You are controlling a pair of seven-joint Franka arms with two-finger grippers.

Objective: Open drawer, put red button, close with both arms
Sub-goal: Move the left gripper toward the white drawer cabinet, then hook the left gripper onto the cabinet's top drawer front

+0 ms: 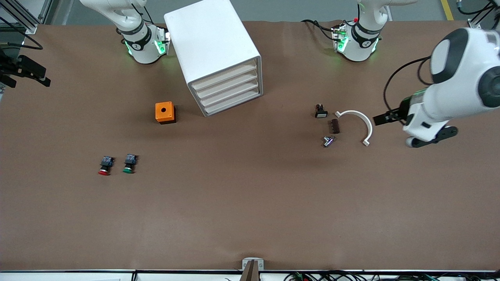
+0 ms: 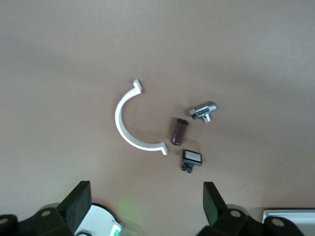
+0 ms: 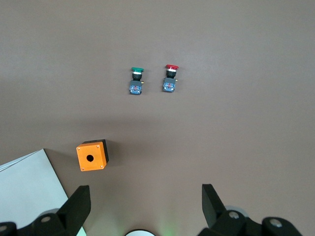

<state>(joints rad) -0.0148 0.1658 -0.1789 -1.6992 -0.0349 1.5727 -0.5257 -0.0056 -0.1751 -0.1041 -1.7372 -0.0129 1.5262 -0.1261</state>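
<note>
red button (image 1: 104,165) beside green button (image 1: 129,163), nearer camera than cabinet (image 1: 216,54)

One high front camera, two wrist cameras looking straight down.

The front view faces the arm bases across the brown table (image 1: 250,203). Each wrist view shares a patch with it: the left the white plastic half-ring clamp (image 2: 129,124) (image 1: 361,121), the right the small red-capped push button (image 3: 171,78) (image 1: 105,165).
</note>
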